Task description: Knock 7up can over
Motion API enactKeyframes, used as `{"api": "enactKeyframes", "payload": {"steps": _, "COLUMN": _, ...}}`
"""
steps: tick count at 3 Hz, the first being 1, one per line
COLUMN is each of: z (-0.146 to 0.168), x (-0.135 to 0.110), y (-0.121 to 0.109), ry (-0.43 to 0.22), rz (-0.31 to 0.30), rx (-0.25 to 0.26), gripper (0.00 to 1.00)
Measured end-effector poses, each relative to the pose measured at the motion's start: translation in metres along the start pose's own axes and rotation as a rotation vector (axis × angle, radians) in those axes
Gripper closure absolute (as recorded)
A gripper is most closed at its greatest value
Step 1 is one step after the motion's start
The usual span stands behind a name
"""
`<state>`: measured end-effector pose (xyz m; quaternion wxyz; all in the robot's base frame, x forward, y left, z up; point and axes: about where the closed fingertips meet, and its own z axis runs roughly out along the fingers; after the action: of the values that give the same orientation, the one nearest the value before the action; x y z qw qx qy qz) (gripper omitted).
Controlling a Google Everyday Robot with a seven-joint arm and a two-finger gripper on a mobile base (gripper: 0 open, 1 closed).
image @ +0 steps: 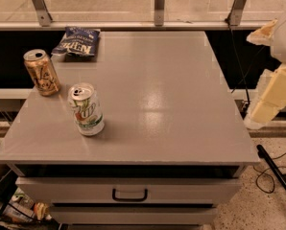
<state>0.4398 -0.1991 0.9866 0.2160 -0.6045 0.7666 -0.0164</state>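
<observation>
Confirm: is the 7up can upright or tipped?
Upright: 7up can stands on its base, silver top up. Hand is at picture's right, off the table, away from it.

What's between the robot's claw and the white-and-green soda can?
Only bare grey tabletop in the camera view; the cream claw hangs beyond its right edge.

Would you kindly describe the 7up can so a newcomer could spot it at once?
On the grey table, look to the front-left, far from the gripper beyond the right edge. The 7up can stands upright there. Unlike the gold-tan can behind it, it is white-silver with a green base band.
</observation>
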Motion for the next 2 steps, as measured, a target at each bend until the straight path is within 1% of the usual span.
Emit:
{"api": "enactKeyframes", "payload": {"steps": 1, "z": 0.029, "x": -0.01, "y": 0.005, "ry": -0.176, "rz": 0.002, "rx": -0.02, "gripper": 0.0}}
{"api": "enactKeyframes", "payload": {"steps": 2, "z": 0.052, "x": -0.046, "y": 0.016, "ry": -0.379, "rz": -0.01, "rx": -0.057, "gripper": 0.0}}
